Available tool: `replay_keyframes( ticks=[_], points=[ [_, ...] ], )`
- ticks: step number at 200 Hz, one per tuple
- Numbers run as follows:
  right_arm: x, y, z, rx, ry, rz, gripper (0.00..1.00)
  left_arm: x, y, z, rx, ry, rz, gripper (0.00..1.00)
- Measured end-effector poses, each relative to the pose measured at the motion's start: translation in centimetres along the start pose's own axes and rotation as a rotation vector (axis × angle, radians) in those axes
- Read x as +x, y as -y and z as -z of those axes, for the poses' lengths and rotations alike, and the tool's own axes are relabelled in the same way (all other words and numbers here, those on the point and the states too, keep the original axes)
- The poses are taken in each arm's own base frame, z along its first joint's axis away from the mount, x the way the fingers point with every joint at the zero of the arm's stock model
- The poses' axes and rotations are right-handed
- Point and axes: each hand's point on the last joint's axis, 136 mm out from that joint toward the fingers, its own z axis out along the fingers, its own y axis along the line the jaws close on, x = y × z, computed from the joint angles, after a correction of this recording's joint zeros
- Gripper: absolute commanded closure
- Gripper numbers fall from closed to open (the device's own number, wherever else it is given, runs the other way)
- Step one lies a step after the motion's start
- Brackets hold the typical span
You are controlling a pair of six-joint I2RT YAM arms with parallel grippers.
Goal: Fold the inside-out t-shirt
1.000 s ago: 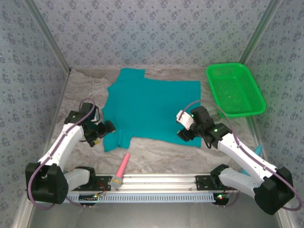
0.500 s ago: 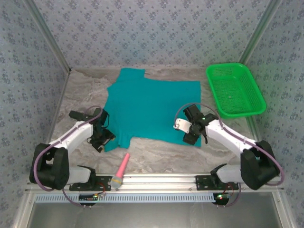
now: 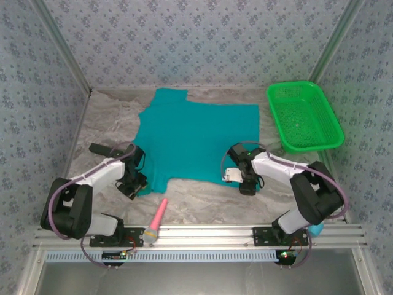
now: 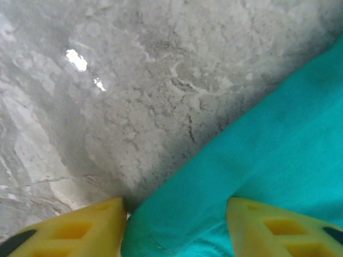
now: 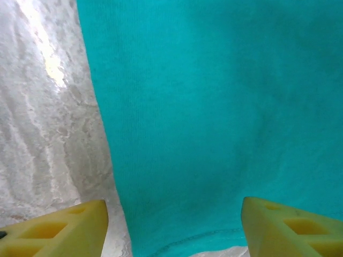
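Left claw (image 4: 176,217) and right claw (image 5: 174,217), both open, straddle near corners of the inside-out t-shirt (image 3: 196,138), seemingly touching it.

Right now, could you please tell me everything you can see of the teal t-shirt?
The t-shirt is plain teal, soft knit cloth with short sleeves. It lies spread almost flat on the marbled table, with one sleeve pointing to the far side. The left gripper straddles its near left corner, jaws apart with cloth between them. The right gripper straddles its near right corner, also open, where a stitched hem shows.
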Motion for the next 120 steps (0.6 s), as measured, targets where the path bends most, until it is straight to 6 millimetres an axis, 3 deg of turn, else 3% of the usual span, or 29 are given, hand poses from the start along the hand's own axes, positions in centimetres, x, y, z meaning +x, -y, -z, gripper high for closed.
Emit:
replay_keyframes(
  ticks=[9, 33, 73, 120],
  points=[
    [0.0, -0.2, -0.1, 0.000, -0.012, 0.012, 0.57, -0.1, 0.0, 0.0, -0.011, 0.001, 0.000, 1.00],
    [0.1, -1.1, 0.0, -0.018, -0.035, 0.032, 0.89, -0.2, -0.1, 0.2, -0.029, 0.001, -0.006, 1.00],
    [-0.1, -1.4, 0.7, 0.047, -0.062, 0.092, 1.00, -0.2, -1.1, 1.5, -0.031, 0.028, -0.026, 1.00],
    [0.1, -6.3, 4.1, 0.005, -0.005, 0.249, 1.00, 0.6, -4.3, 6.1, -0.002, 0.071, -0.020, 1.00]
  ],
)
